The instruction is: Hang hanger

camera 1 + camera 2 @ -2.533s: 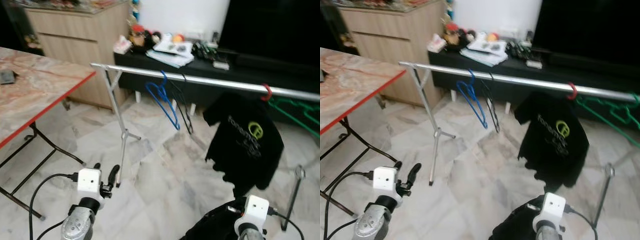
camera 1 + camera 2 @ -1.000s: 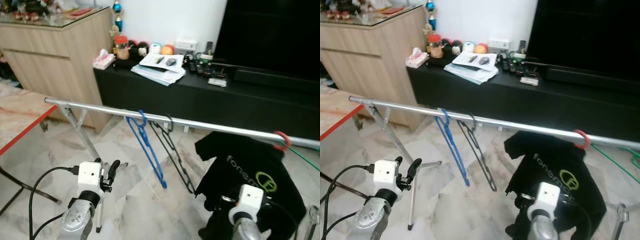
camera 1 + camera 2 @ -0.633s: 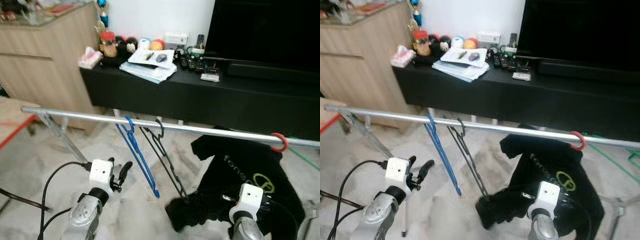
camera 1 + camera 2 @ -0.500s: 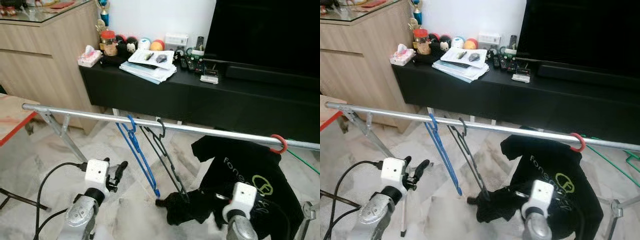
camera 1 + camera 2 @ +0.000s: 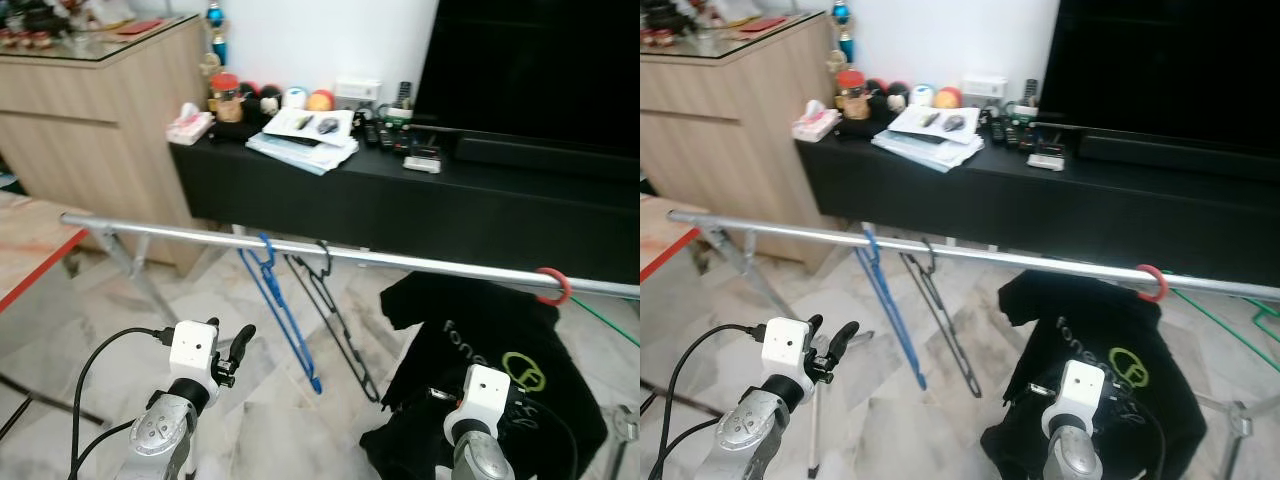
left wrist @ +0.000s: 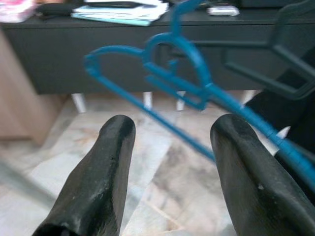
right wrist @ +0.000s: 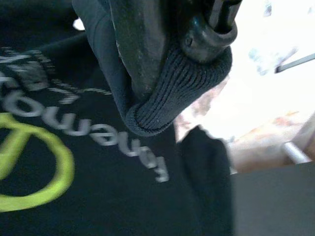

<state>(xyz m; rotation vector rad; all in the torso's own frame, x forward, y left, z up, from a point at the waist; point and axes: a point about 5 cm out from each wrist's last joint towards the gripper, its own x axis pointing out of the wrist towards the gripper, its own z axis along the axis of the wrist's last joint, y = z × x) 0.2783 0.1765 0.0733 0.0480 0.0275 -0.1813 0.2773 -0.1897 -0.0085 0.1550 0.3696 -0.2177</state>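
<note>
Marble floor and black TV console behind a silver rail (image 5: pixel 400 262): right gripper (image 7: pixel 162 54) pinches a dark garment's ribbed collar, its hanger unseen, and should lift it level toward bare rail beside the black hanger (image 5: pixel 335 310); left gripper (image 6: pixel 172 162) hangs spread.

Both arms raised at the frame's bottom edge.
Left hand (image 5: pixel 240 342) fingers spread apart, lower left; right hand (image 7: pixel 167 44) clamped, lower right.

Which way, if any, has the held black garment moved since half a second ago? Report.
Yes, rightward: the black garment reached left past the black hanger, now hangs right of its tip.
</note>
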